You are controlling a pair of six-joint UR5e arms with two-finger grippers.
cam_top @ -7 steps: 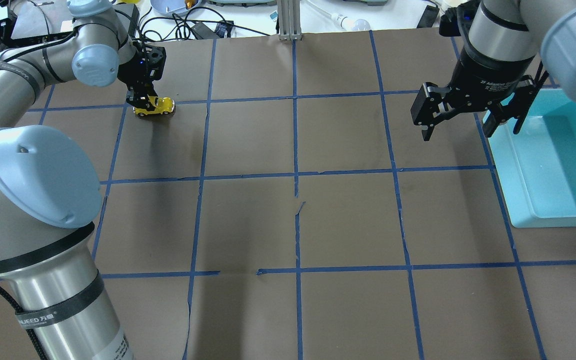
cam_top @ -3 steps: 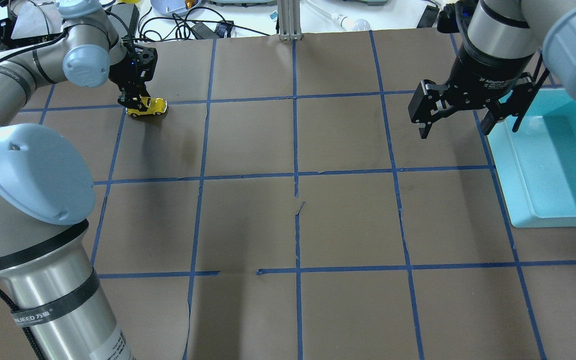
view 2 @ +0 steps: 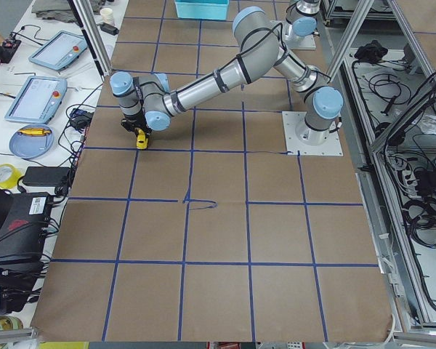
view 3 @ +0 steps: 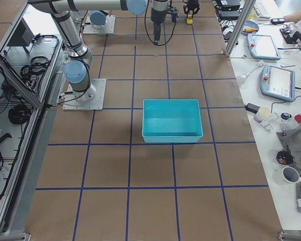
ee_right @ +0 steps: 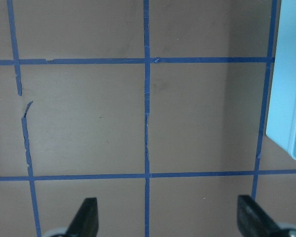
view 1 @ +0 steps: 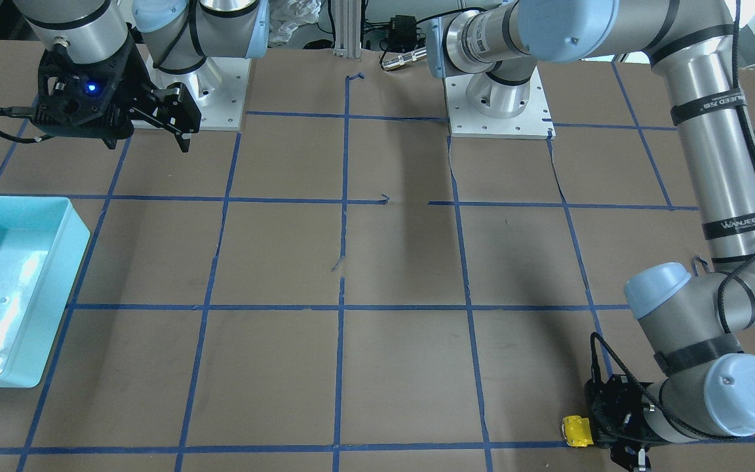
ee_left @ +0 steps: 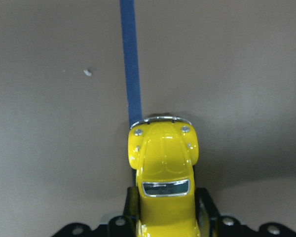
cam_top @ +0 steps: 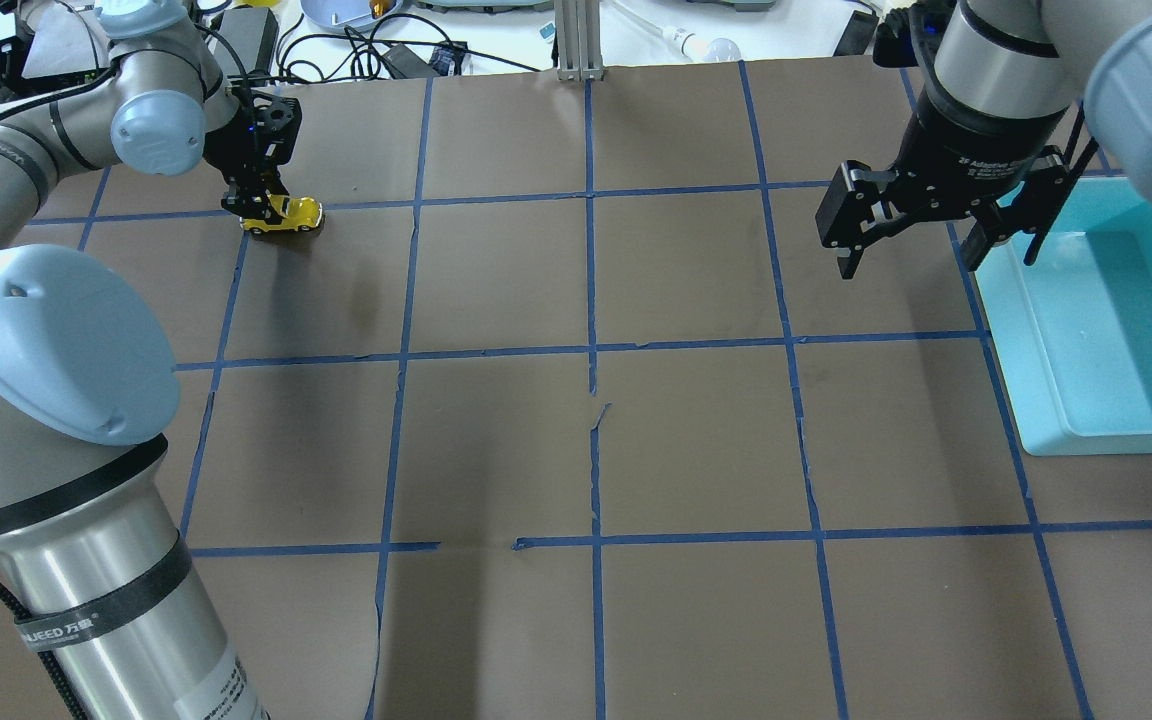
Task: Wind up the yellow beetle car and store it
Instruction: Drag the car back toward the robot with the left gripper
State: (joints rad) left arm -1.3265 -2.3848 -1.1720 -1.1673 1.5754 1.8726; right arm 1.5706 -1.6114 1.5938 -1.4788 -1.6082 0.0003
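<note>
Robotics lab. Evidence: 2 UR arms (view 1: 718,131) on bolted base plates (view 1: 522,124); table (cam_top: 496,450) w/ brown paper + blue tape grid (cam_top: 591,250); teach pendants (view 3: 277,83) on side bench; alu extrusion post (cam_top: 576,45); loose cabling (view 2: 421,211).

Left tool (cam_top: 249,207) hides rear of yellow beetle car (ee_left: 163,158).

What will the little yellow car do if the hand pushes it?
The yellow car sits on small wheels, so it would likely roll along the table rather than tip. Its glossy, rounded body looks hard and maybe slippery where the left hand pinches it. It's tiny, so probably light.
</note>
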